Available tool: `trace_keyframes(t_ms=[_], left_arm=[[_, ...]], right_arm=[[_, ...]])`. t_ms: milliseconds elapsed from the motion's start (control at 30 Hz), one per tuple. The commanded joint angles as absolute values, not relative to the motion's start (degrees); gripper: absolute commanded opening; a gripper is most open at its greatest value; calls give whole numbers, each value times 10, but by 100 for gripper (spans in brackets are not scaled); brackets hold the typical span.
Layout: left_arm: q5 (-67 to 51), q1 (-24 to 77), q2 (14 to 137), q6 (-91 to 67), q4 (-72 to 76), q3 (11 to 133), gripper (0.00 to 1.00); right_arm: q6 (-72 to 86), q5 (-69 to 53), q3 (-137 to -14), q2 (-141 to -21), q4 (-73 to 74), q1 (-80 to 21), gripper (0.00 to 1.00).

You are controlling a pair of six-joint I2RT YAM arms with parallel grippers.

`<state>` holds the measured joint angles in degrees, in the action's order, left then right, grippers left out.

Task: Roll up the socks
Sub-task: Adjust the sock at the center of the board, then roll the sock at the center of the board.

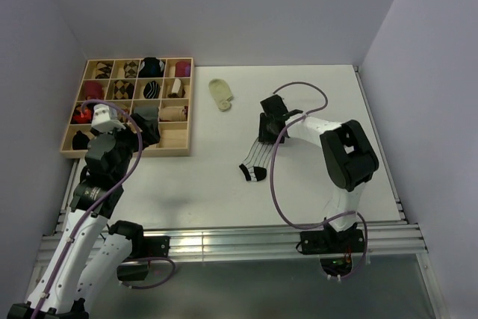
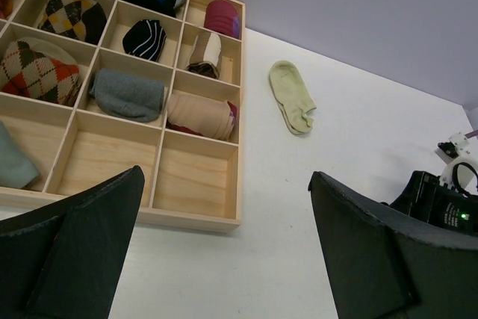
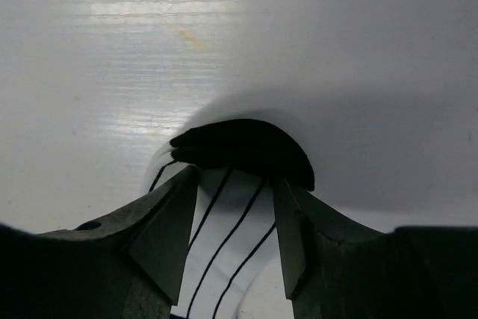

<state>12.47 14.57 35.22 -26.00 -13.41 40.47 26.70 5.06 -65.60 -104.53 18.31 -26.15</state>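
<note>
The striped sock (image 1: 258,158) lay flat on the white bench (image 1: 224,192), right of centre, running from under the right arm towards the near edge. The right fingers (image 3: 160,237) stood partly apart astride its far part, white striped fabric between them and its black end just beyond their tips; whether they were pinching it, I could not tell. The pale yellow-green sock (image 2: 290,96) lay well apart, farther back and to the left, just right of the wooden tray (image 2: 194,218) of rolled socks (image 2: 127,95). The left fingers (image 2: 82,252) were spread wide and held nothing, above the tray's near right corner.
</note>
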Motion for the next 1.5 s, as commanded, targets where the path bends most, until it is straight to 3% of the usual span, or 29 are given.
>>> trace_keyframes(t_ms=[0, 233, 567, 967, 1467], left_arm=[[124, 149, 354, -251, -122, 400, 99], [120, 149, 358, -252, -120, 399, 99], [116, 149, 366, -256, -120, 401, 99], [113, 149, 372, -256, -118, 400, 99], [111, 149, 376, -257, -118, 399, 99]], right_arm=[[264, 39, -655, -1054, 163, -258, 52], [284, 90, -579, -981, 160, -250, 52], [169, 158, -528, -814, 153, -389, 68], [141, 235, -528, -865, 220, -595, 69], [154, 305, -574, -983, 255, -650, 63]])
